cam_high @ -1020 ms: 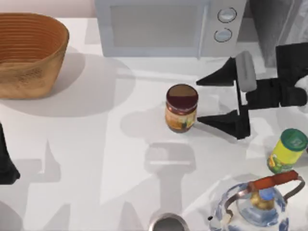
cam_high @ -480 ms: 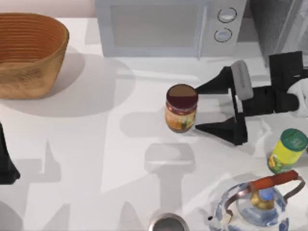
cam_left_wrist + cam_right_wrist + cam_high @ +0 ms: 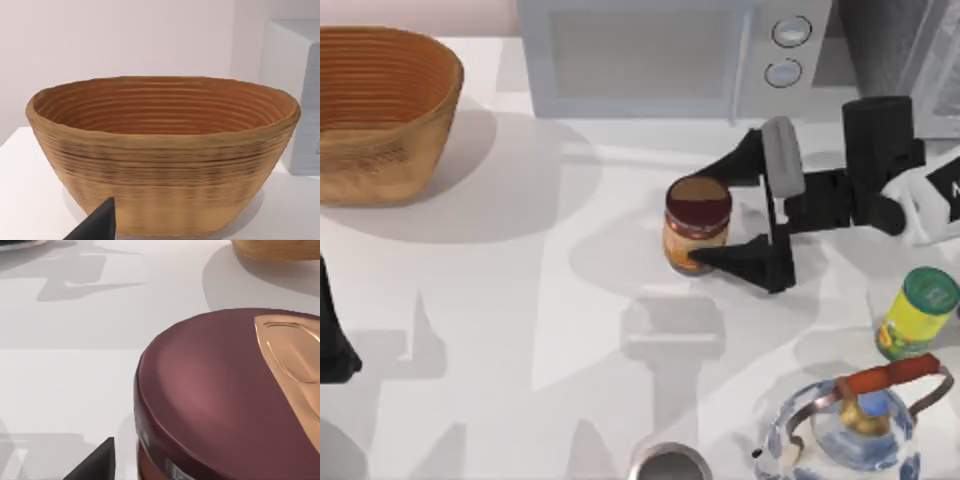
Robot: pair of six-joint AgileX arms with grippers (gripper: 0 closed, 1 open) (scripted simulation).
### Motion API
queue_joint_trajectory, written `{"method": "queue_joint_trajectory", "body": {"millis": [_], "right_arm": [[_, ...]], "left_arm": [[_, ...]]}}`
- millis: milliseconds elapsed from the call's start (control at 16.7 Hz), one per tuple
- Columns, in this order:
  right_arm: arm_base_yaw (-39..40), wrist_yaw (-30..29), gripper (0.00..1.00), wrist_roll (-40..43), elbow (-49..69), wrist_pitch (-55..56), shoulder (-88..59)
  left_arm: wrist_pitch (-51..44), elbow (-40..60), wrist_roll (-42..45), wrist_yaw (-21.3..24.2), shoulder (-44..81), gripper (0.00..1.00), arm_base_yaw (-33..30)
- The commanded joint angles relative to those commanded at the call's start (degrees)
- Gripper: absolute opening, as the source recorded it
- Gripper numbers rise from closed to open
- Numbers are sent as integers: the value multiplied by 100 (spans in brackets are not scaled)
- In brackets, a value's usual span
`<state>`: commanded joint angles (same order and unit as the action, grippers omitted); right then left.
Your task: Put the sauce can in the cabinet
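The sauce can (image 3: 697, 225), with a dark maroon top (image 3: 225, 395) and an orange-yellow label, stands upright in the middle of the table. My right gripper (image 3: 704, 218) reaches in from the right and is open. One fingertip lies beside the can's far side and the other beside its near side, and I cannot tell whether they touch it. The cabinet (image 3: 882, 38) is the dark grey unit at the back right corner. My left gripper (image 3: 330, 342) is parked at the left edge, open, with one fingertip (image 3: 99, 224) showing in front of the basket.
A light grey microwave (image 3: 660, 55) stands at the back, just behind the can. A woven basket (image 3: 380, 110) sits back left. A yellow green-lidded can (image 3: 917, 312) and a blue-and-white kettle (image 3: 855, 425) stand front right, and a metal cup rim (image 3: 668, 463) shows at the front edge.
My right gripper has slid left towards the sauce can, so its open fingers now flank the can instead of standing clear to its right. The can has not moved.
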<state>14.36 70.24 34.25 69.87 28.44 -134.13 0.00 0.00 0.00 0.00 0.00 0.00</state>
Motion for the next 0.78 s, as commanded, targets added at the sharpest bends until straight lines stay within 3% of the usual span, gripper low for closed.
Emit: {"method": "queue_joint_trajectory", "body": {"millis": [300,600,780], "right_arm": [[294,-247,100,-496,-18,788,-308],[305,-261,100,-520,-36,866,-349],[305,-261,77,-520,-36,866,-349]], "left_arm": [[0,0,0,0,0,100,0],[0,0,0,0,0,100,0],[0,0,0,0,0,100,0]]}}
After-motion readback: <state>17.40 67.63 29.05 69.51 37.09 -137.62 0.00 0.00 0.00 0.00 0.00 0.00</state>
